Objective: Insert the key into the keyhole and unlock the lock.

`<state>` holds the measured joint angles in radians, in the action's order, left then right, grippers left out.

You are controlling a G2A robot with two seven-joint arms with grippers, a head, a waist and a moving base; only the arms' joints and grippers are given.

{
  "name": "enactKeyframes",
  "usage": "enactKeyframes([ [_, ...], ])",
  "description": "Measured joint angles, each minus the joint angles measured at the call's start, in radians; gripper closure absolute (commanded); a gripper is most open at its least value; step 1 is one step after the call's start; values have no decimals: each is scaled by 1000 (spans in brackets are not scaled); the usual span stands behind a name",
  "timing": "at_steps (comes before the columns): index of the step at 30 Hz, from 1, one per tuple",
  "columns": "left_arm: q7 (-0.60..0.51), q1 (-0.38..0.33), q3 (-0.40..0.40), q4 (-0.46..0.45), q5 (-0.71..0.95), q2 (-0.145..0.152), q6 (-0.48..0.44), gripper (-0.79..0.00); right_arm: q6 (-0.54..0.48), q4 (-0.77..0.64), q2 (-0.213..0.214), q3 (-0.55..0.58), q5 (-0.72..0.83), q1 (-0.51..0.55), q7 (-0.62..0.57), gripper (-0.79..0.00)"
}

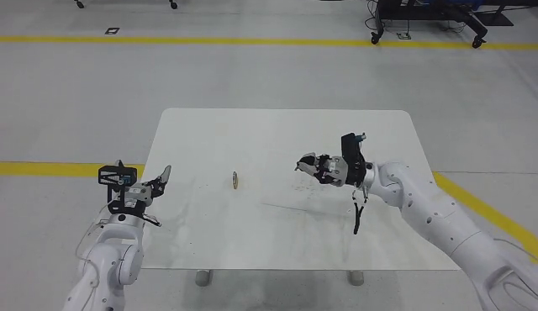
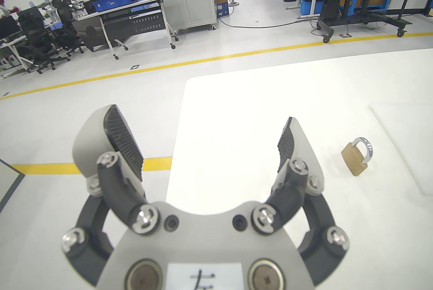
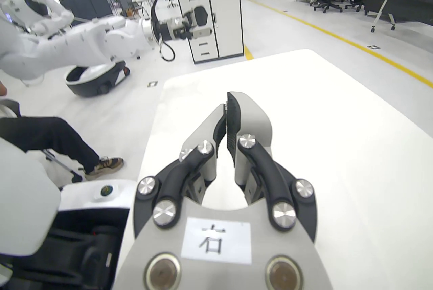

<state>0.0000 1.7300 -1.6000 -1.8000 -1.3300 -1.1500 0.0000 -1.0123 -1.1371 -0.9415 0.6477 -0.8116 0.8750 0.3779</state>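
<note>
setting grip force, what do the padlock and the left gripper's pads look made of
Padlock: the body looks like brass, a dull yellow-gold metal. The shackle is silvery and glossy, likely steel.
Left gripper pads: black, matte and finely ribbed, probably rubber.

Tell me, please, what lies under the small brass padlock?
The small brass padlock lies directly on the white table; nothing else shows beneath. Its downward face is hidden.

Top view: high overhead, looking down on the whole table [image 1: 277, 134]. Wrist views: low and close, facing across it; top and left wrist views share the lock [image 2: 355, 158].
</note>
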Motion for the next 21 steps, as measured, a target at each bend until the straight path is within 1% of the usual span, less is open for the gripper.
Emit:
enactKeyframes([
  [3,0,0,0,0,0,0,0,-785,0,-1,0,1,-34,0,0,0],
  [15,0,0,0,0,0,0,0,-785,1,-4,-1,1,-28,5,2,0],
  [17,0,0,0,0,0,0,0,-785,1,-19,-4,1,13,27,10,0],
  [21,0,0,0,0,0,0,0,-785,0,-72,-6,-17,178,62,10,0],
])
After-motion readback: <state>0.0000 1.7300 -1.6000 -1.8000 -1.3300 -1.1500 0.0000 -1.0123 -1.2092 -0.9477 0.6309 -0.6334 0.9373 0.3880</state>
